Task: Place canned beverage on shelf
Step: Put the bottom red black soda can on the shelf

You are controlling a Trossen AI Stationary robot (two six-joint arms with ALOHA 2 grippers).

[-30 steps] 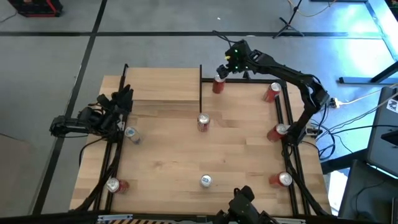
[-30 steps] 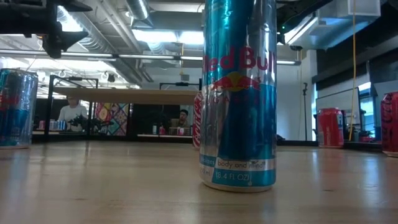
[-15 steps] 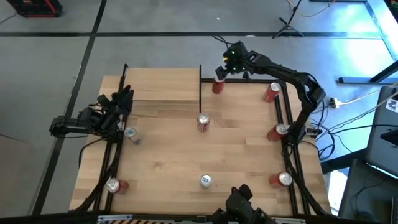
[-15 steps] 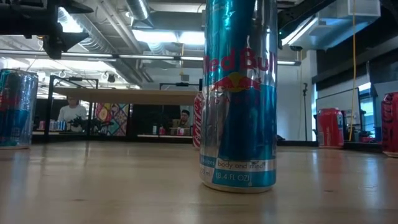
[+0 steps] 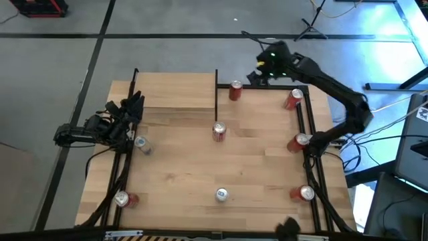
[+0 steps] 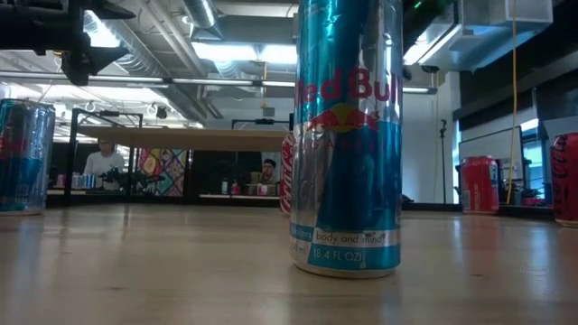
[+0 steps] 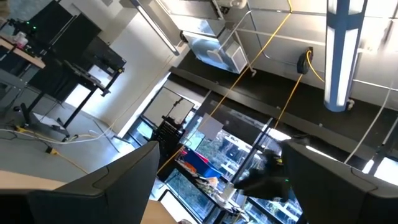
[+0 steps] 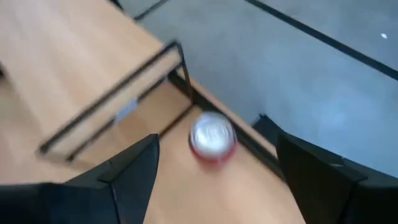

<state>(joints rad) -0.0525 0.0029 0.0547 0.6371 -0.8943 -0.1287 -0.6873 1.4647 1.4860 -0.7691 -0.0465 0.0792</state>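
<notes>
Right gripper (image 5: 259,72) spread and empty at one o'clock, just beside red can (image 5: 235,90) upright on tabletop (image 5: 200,167). Shelf (image 5: 175,90) at eleven o'clock. Left gripper (image 5: 132,107) parked at nine o'clock, jaws apart, empty.

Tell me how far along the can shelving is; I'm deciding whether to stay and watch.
Nothing looks done: the shelf carries no can. In hand: the right gripper, jaws open and empty, hangs above the table's far edge beside the red can standing next to the shelf. The left gripper waits at the left edge. Left: grasping a can, lifting it and setting it on the shelf.
</notes>
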